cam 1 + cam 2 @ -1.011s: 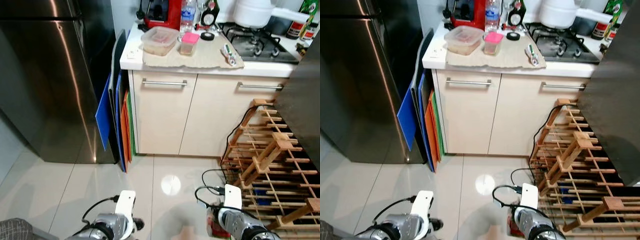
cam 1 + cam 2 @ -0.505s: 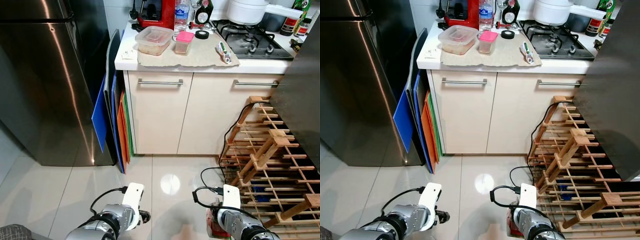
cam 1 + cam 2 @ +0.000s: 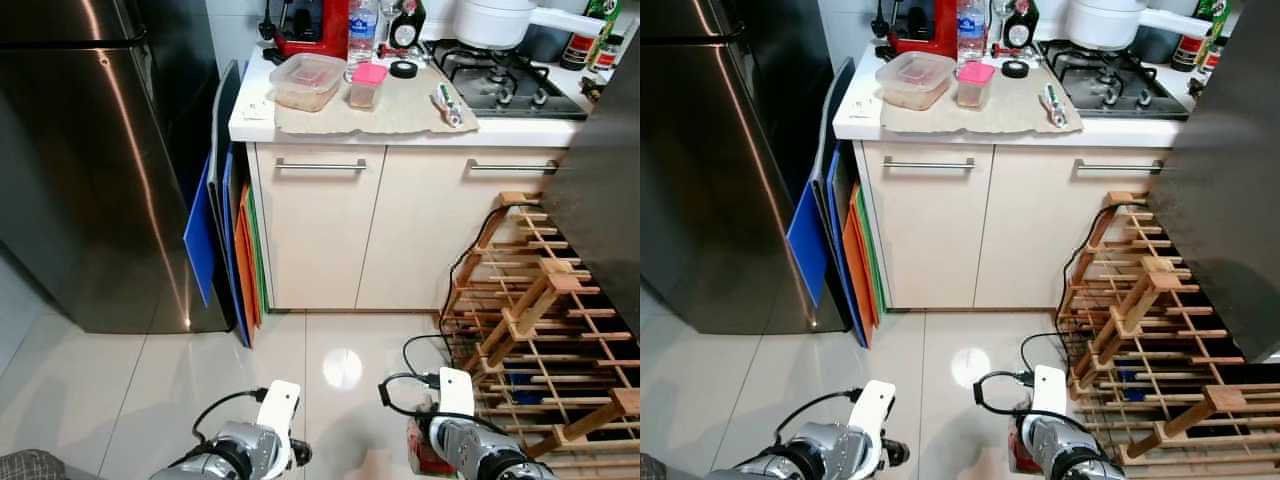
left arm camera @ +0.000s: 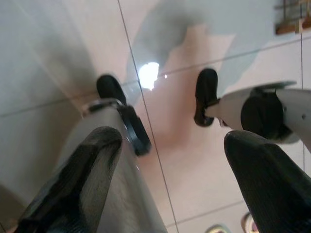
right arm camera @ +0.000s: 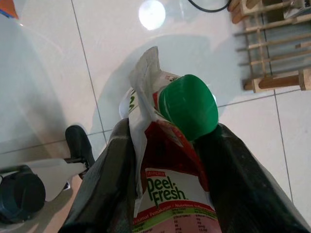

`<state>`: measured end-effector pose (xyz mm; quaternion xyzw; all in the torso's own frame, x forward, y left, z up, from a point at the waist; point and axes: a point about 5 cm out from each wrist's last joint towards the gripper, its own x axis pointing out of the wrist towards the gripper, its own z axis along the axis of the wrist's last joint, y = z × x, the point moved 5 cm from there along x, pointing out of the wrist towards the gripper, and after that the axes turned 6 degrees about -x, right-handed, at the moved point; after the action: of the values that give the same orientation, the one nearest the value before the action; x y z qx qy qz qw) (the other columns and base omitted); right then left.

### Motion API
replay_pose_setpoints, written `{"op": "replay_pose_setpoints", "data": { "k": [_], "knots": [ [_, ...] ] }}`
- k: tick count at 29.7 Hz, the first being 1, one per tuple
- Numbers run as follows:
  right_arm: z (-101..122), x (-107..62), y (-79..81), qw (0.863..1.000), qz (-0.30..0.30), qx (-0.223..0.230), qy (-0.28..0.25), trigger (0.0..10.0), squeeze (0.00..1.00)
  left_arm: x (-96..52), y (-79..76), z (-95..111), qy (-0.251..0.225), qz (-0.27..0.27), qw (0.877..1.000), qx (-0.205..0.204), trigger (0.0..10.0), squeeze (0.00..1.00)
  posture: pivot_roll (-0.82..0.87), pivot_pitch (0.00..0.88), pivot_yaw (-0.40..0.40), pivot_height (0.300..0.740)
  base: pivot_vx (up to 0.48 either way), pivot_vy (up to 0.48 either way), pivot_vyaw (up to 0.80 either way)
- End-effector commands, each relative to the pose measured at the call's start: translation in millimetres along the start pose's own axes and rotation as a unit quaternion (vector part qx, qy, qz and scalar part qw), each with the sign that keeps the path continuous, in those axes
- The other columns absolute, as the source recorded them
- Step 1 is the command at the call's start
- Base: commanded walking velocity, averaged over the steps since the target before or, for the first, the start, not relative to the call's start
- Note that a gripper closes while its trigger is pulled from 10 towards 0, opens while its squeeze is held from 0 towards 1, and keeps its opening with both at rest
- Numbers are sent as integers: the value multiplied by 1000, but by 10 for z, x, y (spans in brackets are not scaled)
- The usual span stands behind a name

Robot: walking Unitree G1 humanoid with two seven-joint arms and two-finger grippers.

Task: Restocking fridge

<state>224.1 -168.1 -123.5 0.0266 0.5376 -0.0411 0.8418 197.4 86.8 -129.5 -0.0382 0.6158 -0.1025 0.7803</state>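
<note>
Early in the job, by the look of it: carton (image 5: 167, 170) w/ green cap already picked up, pinched between the two black fingers (image 5: 104, 189) of the right gripper (image 5: 165, 165), held low over the floor tiles (image 3: 150, 380) at the bottom right of the head views, red pack just visible there (image 3: 1018, 448). Left gripper (image 4: 167, 160) spread wide, nothing between its fingers, low over the floor on the left side. Still to do, judging from the layout: turn toward the fridge (image 3: 90, 160), which stands at left w/ its steel door shut, get that door open (free left gripper the likely tool), put the carton on a shelf, close up. Nothing visibly stocked yet. Around: counter (image 3: 250, 110) straight ahead w/ cloth, clear food tub (image 3: 313, 80), pink-lidded container (image 3: 375, 85), bottles and a red appliance at the back, gas hob (image 3: 510, 90) w/ white pot (image 3: 497, 20). Coloured boards (image 3: 225, 240), blue, orange, green, leaning in the gap between fridge and cabinet. In the way: wooden rack (image 3: 530, 310) close on the right side, w/ a black cable (image 3: 470, 270) trailing near the right arm, a snag risk when turning; boards just beside the fridge, maybe crowding the door swing.
</note>
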Motion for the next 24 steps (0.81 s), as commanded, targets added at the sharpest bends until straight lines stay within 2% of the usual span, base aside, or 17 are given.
{"op": "replay_pose_setpoints", "data": {
  "k": [1,7,11,16,24],
  "knots": [
    [-110,3,3,1000,1,-7,18,10000,0,6,-25,-23,5,2,1000,-2,10000,0,82,0,-14,740,0,0,0],
    [-180,4,8,1000,0,-6,29,10000,0,22,-71,-87,13,3,1000,-16,10000,0,78,0,-8,740,0,0,0],
    [-168,3,13,1000,1,-6,29,10000,0,29,-138,-98,15,-4,1000,-10,10000,0,79,0,-8,740,0,0,0],
    [-165,1,10,999,-1,-11,34,10000,0,11,-12,-103,22,-3,1000,-9,10000,0,87,0,-9,740,0,0,0],
    [-179,0,8,999,0,-22,40,10000,0,6,-36,-103,29,-7,1000,-9,10000,0,92,0,-19,740,0,0,0]
  ]
}}
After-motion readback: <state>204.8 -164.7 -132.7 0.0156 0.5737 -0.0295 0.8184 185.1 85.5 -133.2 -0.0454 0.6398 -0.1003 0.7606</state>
